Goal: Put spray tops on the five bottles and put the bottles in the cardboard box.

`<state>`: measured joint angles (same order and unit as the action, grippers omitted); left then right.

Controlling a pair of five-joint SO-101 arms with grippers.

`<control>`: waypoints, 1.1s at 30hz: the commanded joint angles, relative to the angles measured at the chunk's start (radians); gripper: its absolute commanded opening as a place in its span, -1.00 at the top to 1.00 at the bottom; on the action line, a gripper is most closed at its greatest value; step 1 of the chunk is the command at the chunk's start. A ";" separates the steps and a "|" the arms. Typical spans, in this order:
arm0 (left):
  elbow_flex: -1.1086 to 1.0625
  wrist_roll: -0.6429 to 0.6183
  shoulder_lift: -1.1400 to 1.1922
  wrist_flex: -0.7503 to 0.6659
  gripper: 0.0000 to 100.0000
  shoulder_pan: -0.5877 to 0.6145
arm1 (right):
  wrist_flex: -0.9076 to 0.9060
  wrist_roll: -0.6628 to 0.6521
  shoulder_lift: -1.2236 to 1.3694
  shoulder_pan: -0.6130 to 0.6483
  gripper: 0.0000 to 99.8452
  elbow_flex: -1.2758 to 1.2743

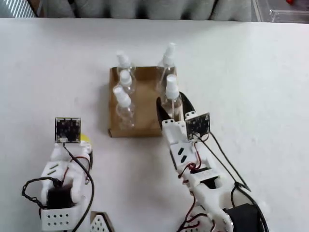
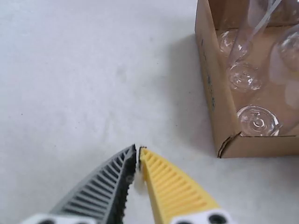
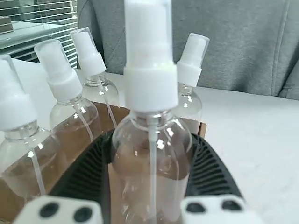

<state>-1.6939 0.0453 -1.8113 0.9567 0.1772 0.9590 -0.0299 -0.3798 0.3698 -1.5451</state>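
White surface [image 1: 251, 72] under everything. At its middle, open-topped cardboard box [image 1: 110, 104] holding five clear bottles [image 1: 124, 104], each capped with a white spray top [image 3: 149, 70]. Four standing free; fifth bottle [image 1: 172, 96] upright at the box's near right corner, clamped between the black jaws of the right end effector [image 3: 152, 140]. Near the box, left end effector [image 2: 138, 151] closed on nothing, tips together over bare surface.
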 commanded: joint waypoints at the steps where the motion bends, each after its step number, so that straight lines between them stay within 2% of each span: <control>1: 0.002 0.008 -0.007 0.023 0.96 0.007 | -0.002 -0.002 -0.027 -0.004 0.97 0.038; 10: 0.002 0.008 -0.007 0.023 0.96 0.007 | -0.004 -0.002 -0.021 -0.005 0.97 0.057; 16: 0.002 0.008 -0.007 0.025 0.96 0.007 | 0.008 -0.003 0.093 -0.013 0.97 0.106; 22: 0.002 0.008 -0.008 0.029 0.96 0.007 | 0.143 -0.005 0.213 -0.018 0.97 0.114; 33: 0.002 0.008 -0.008 0.029 0.96 0.007 | 0.148 -0.003 0.260 -0.012 0.97 0.118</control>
<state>-1.6939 0.0453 -1.8113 0.9766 0.1772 1.0802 -0.0299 -0.1143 0.3667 -1.4684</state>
